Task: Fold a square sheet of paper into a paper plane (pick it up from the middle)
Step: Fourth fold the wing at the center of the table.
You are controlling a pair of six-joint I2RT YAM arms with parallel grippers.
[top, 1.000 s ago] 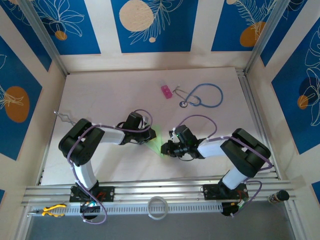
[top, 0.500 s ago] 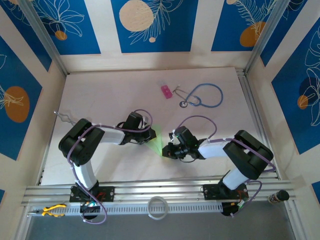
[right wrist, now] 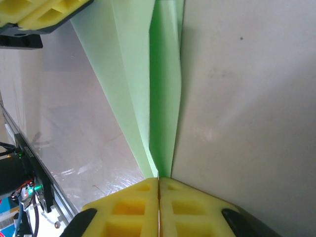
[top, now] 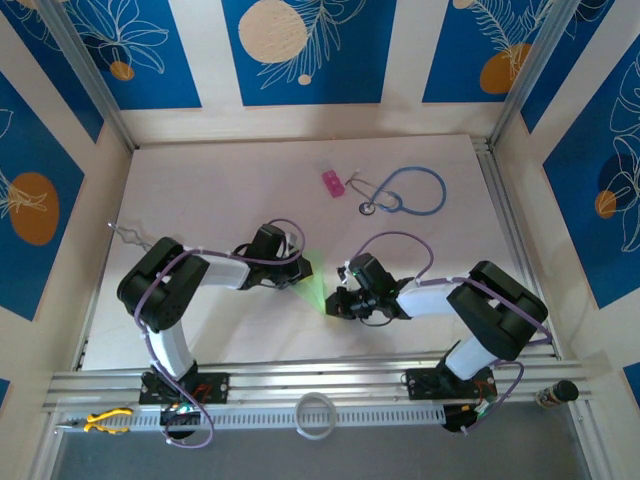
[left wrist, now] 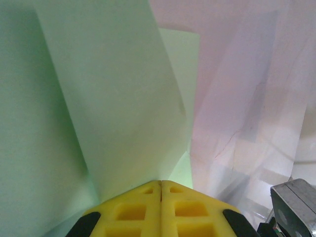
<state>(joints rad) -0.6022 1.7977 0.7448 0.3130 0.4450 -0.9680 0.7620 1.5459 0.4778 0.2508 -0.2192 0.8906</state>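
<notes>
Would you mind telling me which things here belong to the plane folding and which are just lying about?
For the job: paper plane, pinched by the shut left gripper and right gripper.
Lying about: pink block, stethoscope, white ring, yellow pliers.

Table (top: 220,190): pale off-white top, matte, w/ soft even light and faint glare patches. Behind table & on both sides: walls (top: 215,60) of cream strips alternating w/ blue panels (top: 310,50). Panels carry white leaf line-art plus cream & orange discs. Alu posts (top: 88,72) slant up from table's far corners. Along table's near edge: alu rails (top: 320,380), w/ a slotted white cable duct (top: 390,417) just below. Below that, a grey strip (top: 300,460), maybe floor, can't tell.
</notes>
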